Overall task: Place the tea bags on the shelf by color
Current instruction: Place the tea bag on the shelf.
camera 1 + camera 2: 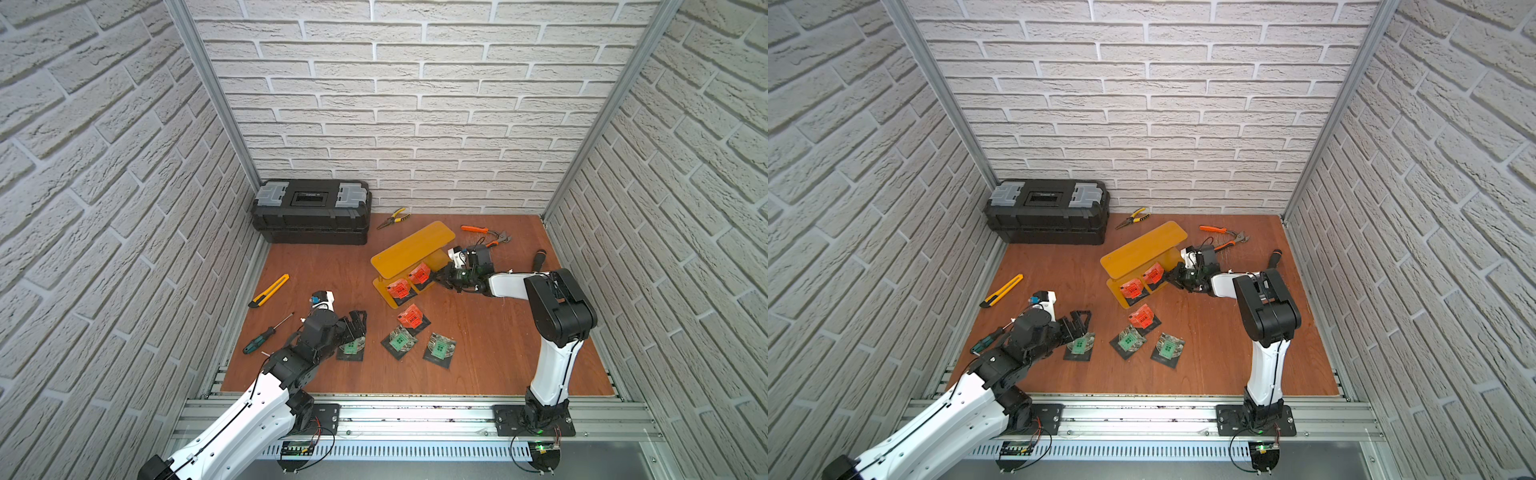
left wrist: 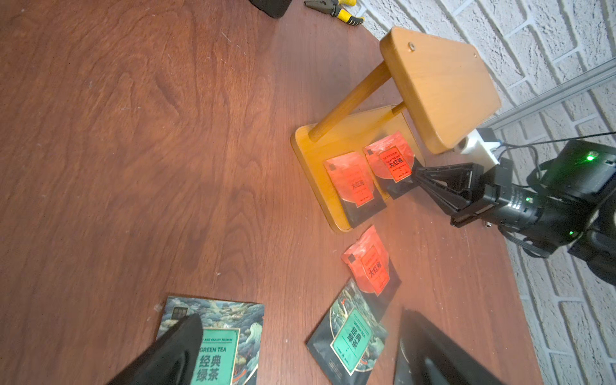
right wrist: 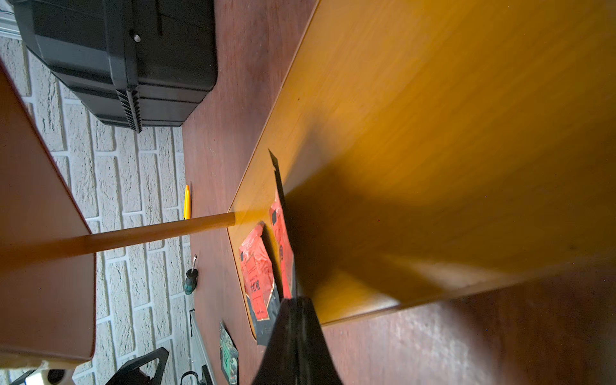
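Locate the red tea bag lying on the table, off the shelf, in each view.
In a top view: red tea bag just before the shelf.
In a top view: likewise.
Left wrist: beside the shelf's lower plate.
Right wrist: not in it.
Landmark: the shelf.

2 overhead, 2 wrist views share shelf
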Tool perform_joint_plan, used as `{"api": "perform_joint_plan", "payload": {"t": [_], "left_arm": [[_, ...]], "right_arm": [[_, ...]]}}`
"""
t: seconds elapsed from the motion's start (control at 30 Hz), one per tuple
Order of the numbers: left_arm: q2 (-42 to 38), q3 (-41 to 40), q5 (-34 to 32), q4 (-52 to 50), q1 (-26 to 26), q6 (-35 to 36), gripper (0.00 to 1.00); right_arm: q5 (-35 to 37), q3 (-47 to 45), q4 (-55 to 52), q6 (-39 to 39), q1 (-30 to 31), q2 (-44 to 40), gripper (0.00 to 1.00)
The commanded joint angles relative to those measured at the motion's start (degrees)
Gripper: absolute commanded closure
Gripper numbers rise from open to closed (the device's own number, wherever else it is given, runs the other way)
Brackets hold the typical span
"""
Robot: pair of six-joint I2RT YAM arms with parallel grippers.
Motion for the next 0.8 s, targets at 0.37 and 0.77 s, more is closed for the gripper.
{"api": "perform_joint_plan", "payload": {"t": [0.37,0.77], "left_arm": [[-0.99,-1.22,-0.8,0.06,0.39,-0.69,0.02],[-0.99,-1.29,-1.02,0.14,0.47,-0.78,0.02]], "right_arm": [[0.3,2.75,-1.12,-1.04,0.3,0.61,0.71],[1.88,3.81,-4.27,-2.5,0.3,0.44,0.61]]}}
